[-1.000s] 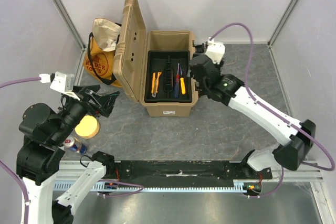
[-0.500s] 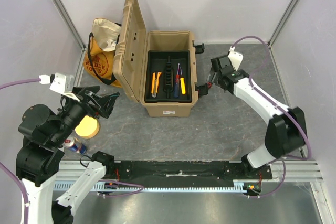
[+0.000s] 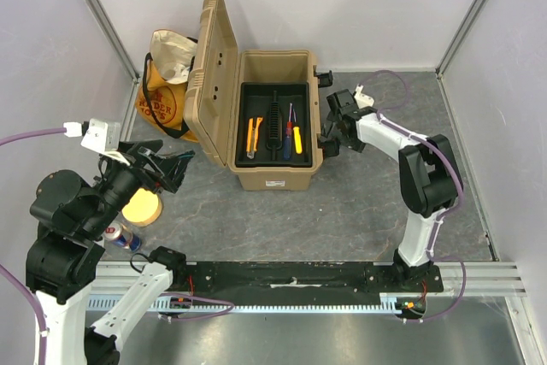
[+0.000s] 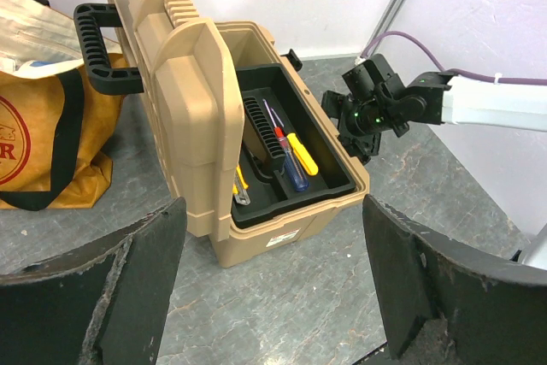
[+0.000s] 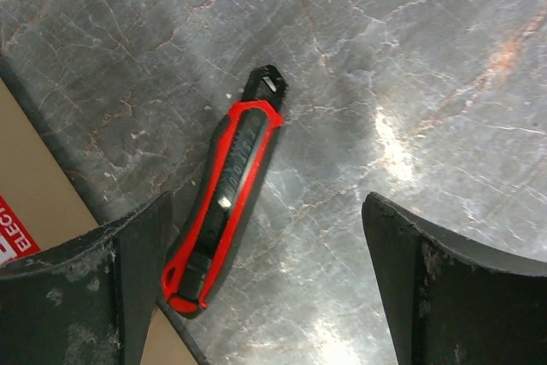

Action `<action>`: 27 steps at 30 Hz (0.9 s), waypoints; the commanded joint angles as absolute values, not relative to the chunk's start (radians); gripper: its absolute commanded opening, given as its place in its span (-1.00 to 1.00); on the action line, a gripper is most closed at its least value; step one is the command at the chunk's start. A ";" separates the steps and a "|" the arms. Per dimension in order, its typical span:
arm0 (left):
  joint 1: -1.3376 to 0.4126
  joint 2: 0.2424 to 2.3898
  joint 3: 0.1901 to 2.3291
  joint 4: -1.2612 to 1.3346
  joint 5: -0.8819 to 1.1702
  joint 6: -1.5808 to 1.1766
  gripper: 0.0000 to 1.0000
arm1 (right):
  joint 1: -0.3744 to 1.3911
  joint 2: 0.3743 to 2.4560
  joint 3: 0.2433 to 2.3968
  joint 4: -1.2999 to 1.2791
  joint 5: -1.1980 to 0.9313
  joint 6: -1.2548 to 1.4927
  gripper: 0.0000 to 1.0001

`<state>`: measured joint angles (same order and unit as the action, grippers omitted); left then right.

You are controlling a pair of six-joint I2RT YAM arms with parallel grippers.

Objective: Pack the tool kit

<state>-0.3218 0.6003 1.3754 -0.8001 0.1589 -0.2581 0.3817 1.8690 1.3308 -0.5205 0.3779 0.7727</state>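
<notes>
The tan tool kit box (image 3: 275, 175) stands open at the table's back, its lid (image 3: 214, 74) upright on the left. Its black tray (image 4: 329, 185) holds a yellow-handled tool (image 3: 253, 134) and two screwdrivers (image 3: 292, 136). A red and black utility knife (image 5: 226, 190) lies flat on the table against the box's right wall (image 5: 26, 185). My right gripper (image 5: 265, 207) hangs open over the knife, which lies nearer the left finger (image 5: 128, 254), not gripped. My left gripper (image 4: 272, 237) is open and empty, well left of the box (image 4: 282, 245), facing it.
An orange-yellow cloth bag (image 3: 167, 96) leans behind the lid. A yellow round object (image 3: 142, 207) and a small can (image 3: 121, 235) sit under my left arm. Frame posts and white walls close the back and sides.
My right arm has folded in and its gripper has dropped to the table beside the box's right wall, jaws wider. The left arm has not moved.
</notes>
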 commanded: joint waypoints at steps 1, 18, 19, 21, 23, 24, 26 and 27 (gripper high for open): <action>-0.321 0.600 1.391 -0.793 0.140 -0.244 0.78 | 0.380 1.922 1.404 -0.486 0.359 0.824 0.91; -0.321 0.588 1.388 -0.796 0.132 -0.232 0.78 | 0.345 1.979 1.322 -0.443 0.338 0.779 0.26; -0.321 0.586 1.387 -0.798 0.132 -0.232 0.78 | 0.339 1.974 1.313 -0.436 0.333 0.758 0.19; -0.321 0.589 1.388 -0.799 0.133 -0.232 0.78 | 0.328 1.961 1.290 -0.413 0.324 0.714 0.13; -0.319 0.588 1.390 -0.799 0.133 -0.233 0.78 | 0.324 1.948 1.270 -0.405 0.321 0.669 0.08; -0.321 0.586 1.388 -0.799 0.135 -0.233 0.79 | 0.321 1.941 1.261 -0.402 0.313 0.645 0.07; -0.321 0.587 1.388 -0.799 0.133 -0.235 0.79 | 0.316 1.915 1.233 -0.384 0.290 0.594 0.01; -0.321 0.586 1.385 -0.801 0.135 -0.235 0.79 | 0.316 1.904 1.223 -0.380 0.287 0.568 0.00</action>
<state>-0.3218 0.5926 1.3754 -0.8097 0.1337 -0.2573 0.3286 1.9495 1.2827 -0.3878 0.3180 0.6960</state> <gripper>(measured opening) 0.890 0.519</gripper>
